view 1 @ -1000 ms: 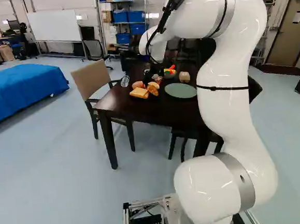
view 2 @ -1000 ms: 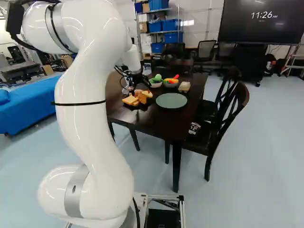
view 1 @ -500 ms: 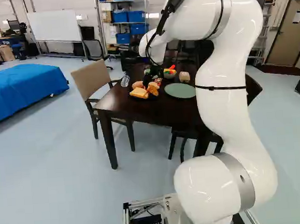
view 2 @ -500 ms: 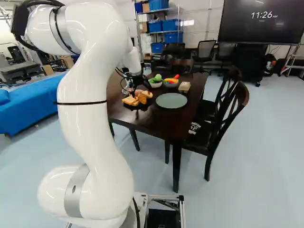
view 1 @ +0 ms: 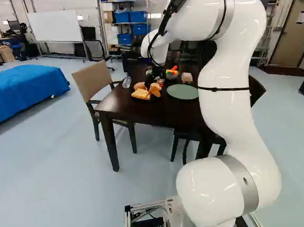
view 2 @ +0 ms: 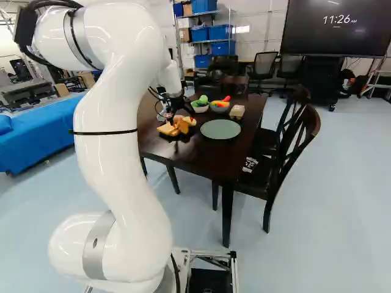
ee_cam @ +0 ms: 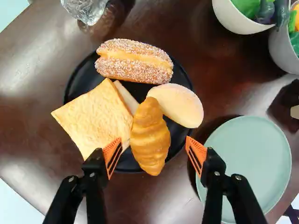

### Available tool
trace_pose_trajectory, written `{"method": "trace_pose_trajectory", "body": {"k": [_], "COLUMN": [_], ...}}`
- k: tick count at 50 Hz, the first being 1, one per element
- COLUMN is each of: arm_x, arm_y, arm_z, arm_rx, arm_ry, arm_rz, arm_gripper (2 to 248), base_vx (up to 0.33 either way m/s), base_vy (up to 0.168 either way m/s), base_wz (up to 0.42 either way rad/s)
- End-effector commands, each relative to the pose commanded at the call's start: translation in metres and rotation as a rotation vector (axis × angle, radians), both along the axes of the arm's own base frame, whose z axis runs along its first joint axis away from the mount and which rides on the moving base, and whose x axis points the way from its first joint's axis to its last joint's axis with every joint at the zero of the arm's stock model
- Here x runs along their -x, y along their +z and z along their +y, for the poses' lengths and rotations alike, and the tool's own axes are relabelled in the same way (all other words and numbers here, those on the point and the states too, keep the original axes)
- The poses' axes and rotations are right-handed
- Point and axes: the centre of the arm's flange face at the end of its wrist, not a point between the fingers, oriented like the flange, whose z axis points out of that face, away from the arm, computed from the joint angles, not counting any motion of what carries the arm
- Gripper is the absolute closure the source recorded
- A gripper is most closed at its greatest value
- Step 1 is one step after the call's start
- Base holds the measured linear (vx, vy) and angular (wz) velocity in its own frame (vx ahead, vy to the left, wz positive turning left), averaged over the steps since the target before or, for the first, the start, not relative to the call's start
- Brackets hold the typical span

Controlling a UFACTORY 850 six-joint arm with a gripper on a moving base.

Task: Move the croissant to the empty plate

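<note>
Croissant (ee_cam: 150,144) lies at 5 o'clock on black plate (ee_cam: 80,80) (12 ahead), between my open gripper (ee_cam: 154,138)'s fingers; I judge closing could snag bread slice (ee_cam: 93,116) at 10 o'clock, overlapped by 1 finger.

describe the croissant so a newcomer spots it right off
On the dark table, find the black plate of breads beside the pale green plate. The croissant lies by its rim, next to a flat square slice and a smooth oval roll. It alone is ridged, golden brown and tapered.
</note>
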Motion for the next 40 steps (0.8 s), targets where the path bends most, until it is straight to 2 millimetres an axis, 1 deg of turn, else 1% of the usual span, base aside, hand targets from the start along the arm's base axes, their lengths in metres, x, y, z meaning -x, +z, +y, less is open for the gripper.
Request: {"method": "trace_pose_trajectory", "body": {"k": [9,10,14,15,20,21,25,26,30,31,35,36,40], "arm_x": [0.0000,0.0000,0.0000,0.0000,0.0000,0.0000,0.0000,0.0000,0.0000,0.0000,0.0000,0.0000,0.0000], "arm_y": [0.0000,0.0000,0.0000,0.0000,0.0000,0.0000,0.0000,0.0000,0.0000,0.0000,0.0000,0.0000,0.0000], "arm_z": [0.0000,0.0000,0.0000,0.0000,0.0000,0.0000,0.0000,0.0000,0.0000,0.0000,0.0000,0.0000,0.0000], "arm_rx": [0.000,0.000,0.000,0.000,0.000,0.000,0.000,0.000,0.000,0.000,0.000,0.000,0.000], "arm_ry": [0.000,0.000,0.000,0.000,0.000,0.000,0.000,0.000,0.000,0.000,0.000,0.000,0.000], "arm_rz": [0.000,0.000,0.000,0.000,0.000,0.000,0.000,0.000,0.000,0.000,0.000,0.000,0.000], "arm_gripper": [62,76,76,88,88,100,100,112,112,124,124,135,135], "base_vx": [0.000,0.000,0.000,0.000,0.000,0.000,0.000,0.000,0.000,0.000,0.000,0.000,0.000], "base_vy": [0.000,0.000,0.000,0.000,0.000,0.000,0.000,0.000,0.000,0.000,0.000,0.000,0.000], "base_wz": [0.000,0.000,0.000,0.000,0.000,0.000,0.000,0.000,0.000,0.000,0.000,0.000,0.000]}}
